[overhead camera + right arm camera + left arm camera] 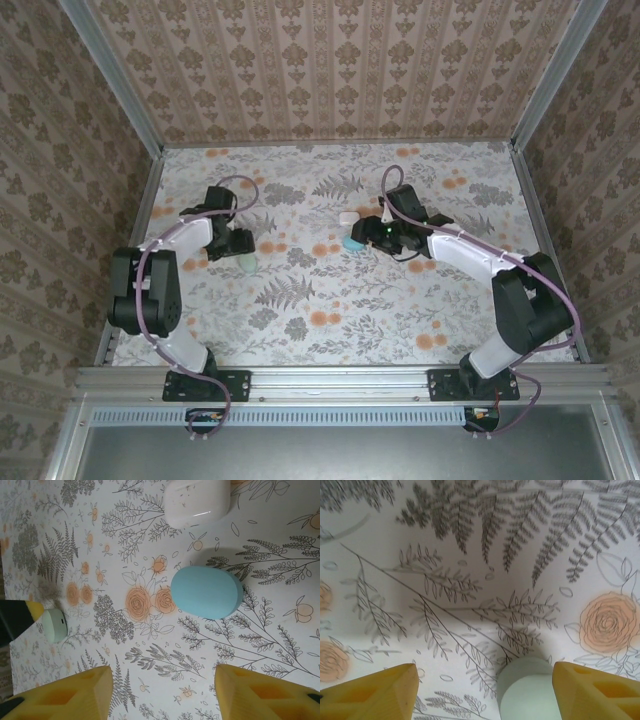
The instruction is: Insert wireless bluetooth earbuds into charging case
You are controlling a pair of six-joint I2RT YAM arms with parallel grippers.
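Observation:
Closed charging cases lie on the flowered table. The teal-blue oval case [206, 591] [355, 242] rests ahead of my right gripper [162, 669] [368, 237], which is open with bare table between its yellow fingers. The paler green case [530, 692] [247, 262] [54, 625] sits between the fingers of my left gripper [484, 666] [238, 248], close against the right finger [600, 690] and well apart from the left one [375, 695]; that gripper is open. The earbuds are out of view.
A small white rounded-square item [196, 501] [348, 217] lies just beyond the teal case. Patterned walls and metal frame rails [150, 190] bound the table on three sides. Purple cables loop over both arms.

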